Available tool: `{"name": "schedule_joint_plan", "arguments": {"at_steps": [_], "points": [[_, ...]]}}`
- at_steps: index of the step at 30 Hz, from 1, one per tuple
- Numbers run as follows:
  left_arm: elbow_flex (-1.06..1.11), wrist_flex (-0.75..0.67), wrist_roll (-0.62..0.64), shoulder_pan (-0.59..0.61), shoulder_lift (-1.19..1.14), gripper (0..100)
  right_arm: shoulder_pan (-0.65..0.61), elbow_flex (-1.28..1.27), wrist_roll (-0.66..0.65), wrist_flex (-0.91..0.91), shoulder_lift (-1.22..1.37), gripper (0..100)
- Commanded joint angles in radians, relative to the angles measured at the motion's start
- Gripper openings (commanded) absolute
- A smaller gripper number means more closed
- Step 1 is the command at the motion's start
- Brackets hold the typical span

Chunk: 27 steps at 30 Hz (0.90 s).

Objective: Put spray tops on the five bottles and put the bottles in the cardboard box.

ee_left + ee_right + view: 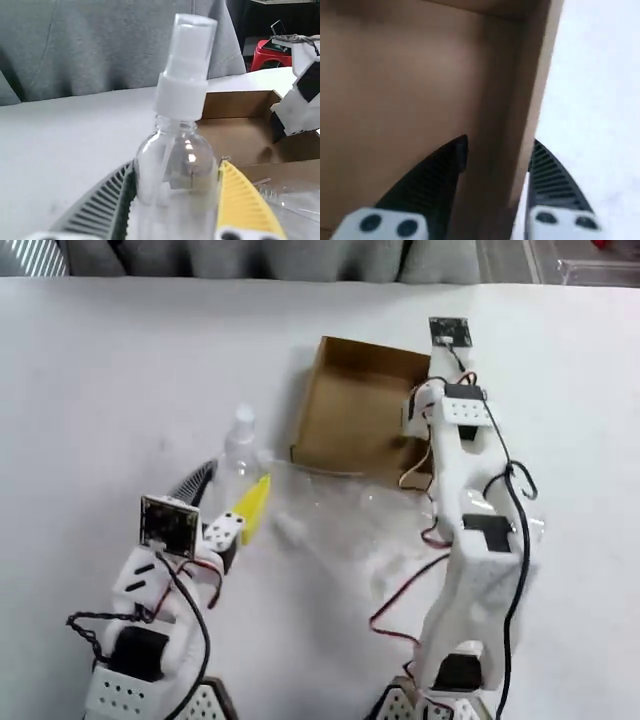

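Ribbed left end effector (175, 172) is clamping a rounded clear bottle (170, 160) with white spray top (185, 75); right end effector (500, 145) is pinching one wall of the cardboard box (395, 75).

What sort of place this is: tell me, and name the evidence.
Probably a robotics lab or hobby workbench: two white robot arms with loose wiring on a white table, a clear plastic spray bottle, an open brown cardboard box.
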<state>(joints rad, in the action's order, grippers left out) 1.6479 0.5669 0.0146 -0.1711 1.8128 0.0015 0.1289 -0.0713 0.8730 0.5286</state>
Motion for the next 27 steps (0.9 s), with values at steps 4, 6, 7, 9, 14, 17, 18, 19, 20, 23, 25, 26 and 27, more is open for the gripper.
{"name": "schedule_joint_plan", "arguments": {"at_steps": [4, 6, 7, 9, 14, 17, 18, 19, 20, 23, 25, 26, 27], "points": [[-0.011, -0.037, -0.011, 0.054, 0.008, 17, -0.077, 0.106, -0.229, 0.005, 0.062, 4.0], [-0.011, -0.037, -0.011, 0.053, 0.008, 17, -0.094, 0.104, -0.269, 0.007, 0.062, 1.2], [-0.011, -0.037, -0.011, 0.053, 0.008, 17, -0.096, 0.104, -0.276, 0.007, 0.062, 1.5], [-0.009, -0.037, -0.011, 0.054, 0.008, 17, -0.099, 0.095, -0.29, 0.008, 0.058, 1.6], [-0.009, -0.037, -0.011, 0.054, 0.008, 17, -0.122, 0.0, -0.41, -0.001, 0.013, 1.5], [-0.009, -0.037, -0.011, 0.054, 0.008, 17, -0.122, -0.028, -0.287, 0.008, -0.027, 1.5], [-0.009, -0.037, -0.011, 0.054, 0.008, 17, -0.122, -0.048, -0.275, 0.008, -0.042, 1.5], [-0.009, -0.037, -0.011, 0.054, 0.008, 17, -0.125, -0.075, -0.272, 0.008, -0.061, 1.5], [-0.009, -0.037, -0.011, 0.054, 0.008, 17, -0.128, -0.104, -0.264, 0.002, -0.082, 1.5], [-0.009, -0.037, -0.011, 0.054, 0.008, 17, -0.13, -0.176, -0.186, -0.001, -0.143, 1.5], [-0.009, -0.037, -0.011, 0.054, 0.008, 17, -0.131, -0.212, -0.118, -0.001, -0.182, 1.5], [-0.009, -0.037, -0.011, 0.054, 0.008, 17, -0.131, -0.221, -0.089, -0.001, -0.197, 1.5], [-0.009, -0.037, -0.011, 0.054, 0.008, 17, -0.131, -0.224, -0.066, -0.001, -0.209, 1.5]]}}
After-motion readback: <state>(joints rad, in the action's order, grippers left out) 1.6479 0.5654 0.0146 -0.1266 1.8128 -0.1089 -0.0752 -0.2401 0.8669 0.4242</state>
